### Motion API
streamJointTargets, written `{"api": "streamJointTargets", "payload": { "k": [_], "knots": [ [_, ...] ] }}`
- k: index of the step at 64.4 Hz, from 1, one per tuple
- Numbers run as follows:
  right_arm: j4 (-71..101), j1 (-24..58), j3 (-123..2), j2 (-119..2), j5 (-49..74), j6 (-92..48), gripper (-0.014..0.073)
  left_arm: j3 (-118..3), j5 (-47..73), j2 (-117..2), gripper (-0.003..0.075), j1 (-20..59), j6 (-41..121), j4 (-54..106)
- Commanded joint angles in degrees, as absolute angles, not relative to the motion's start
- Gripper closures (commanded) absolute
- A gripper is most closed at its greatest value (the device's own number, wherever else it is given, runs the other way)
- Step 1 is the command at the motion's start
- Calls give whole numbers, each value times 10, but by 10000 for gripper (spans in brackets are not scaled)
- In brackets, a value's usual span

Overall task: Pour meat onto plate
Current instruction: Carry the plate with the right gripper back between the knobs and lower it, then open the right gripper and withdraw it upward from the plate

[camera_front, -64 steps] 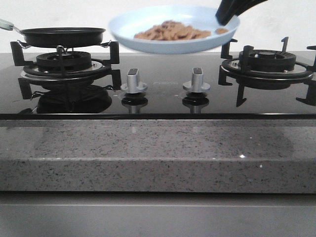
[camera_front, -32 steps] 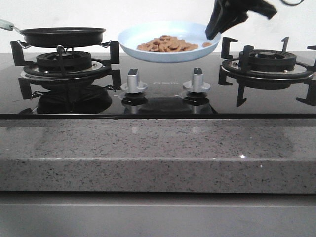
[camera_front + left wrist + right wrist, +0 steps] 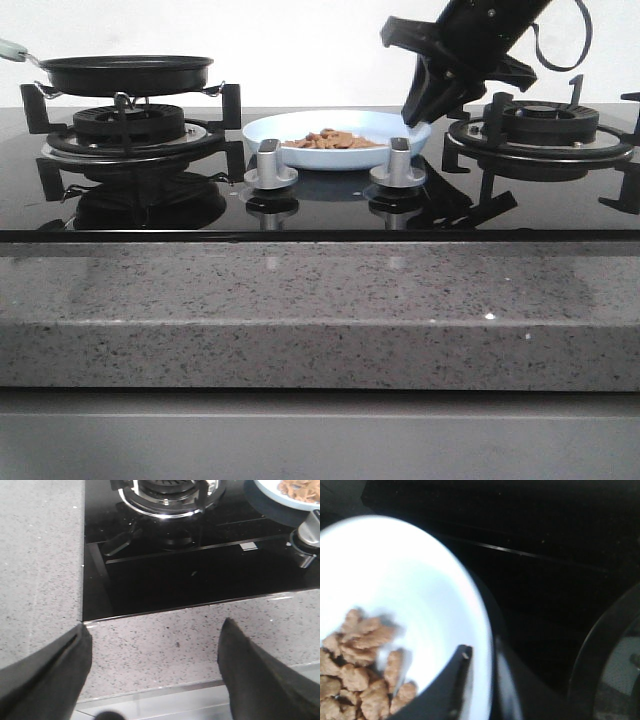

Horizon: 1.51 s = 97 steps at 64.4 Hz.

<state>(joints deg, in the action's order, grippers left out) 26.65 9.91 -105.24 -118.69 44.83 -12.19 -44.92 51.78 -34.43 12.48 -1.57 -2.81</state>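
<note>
Count of items in view: one pale blue plate [image 3: 340,128], bearing one heap of meat [image 3: 332,139] whose individual chunks are too small and overlapped to number. One black frying pan [image 3: 127,73], two gas burners, left burner [image 3: 130,125] and right burner [image 3: 540,122], and two silver control knobs, left knob [image 3: 270,163] and right knob [image 3: 398,162]. Two grippers are recorded: the right gripper [image 3: 425,100] and the left gripper [image 3: 155,645].

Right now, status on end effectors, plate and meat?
Right end effector opening to release plate rim. Left open, idle. Meat on plate, between burners. Nothing in the way.
</note>
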Motion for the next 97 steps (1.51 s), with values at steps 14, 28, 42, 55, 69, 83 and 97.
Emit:
{"api": "streamJointTargets", "payload": {
  "k": [14,28,42,55,69,83,97],
  "knots": [
    [276,96,-1073,-1109,465,-127,211,-463,478,-345,210,129,-22,-18],
    [252,105,-1007,-1010,500,-127,211,-463,482,-345,210,129,-22,-18],
    [220,109,-814,-830,439,-127,211,-463,482,-345,210,129,-22,-18],
    [199,109,-666,-669,432,-127,211,-463,482,-345,210,129,-22,-18],
    [199,109,-533,-521,442,-127,211,-463,482,-345,210,129,-22,-18],
    [199,109,-450,-405,500,-126,211,-463,482,-345,210,129,-22,-15],
    [199,109,-396,-322,523,-126,211,-463,482,-345,217,129,-22,-12]
  ]
}}
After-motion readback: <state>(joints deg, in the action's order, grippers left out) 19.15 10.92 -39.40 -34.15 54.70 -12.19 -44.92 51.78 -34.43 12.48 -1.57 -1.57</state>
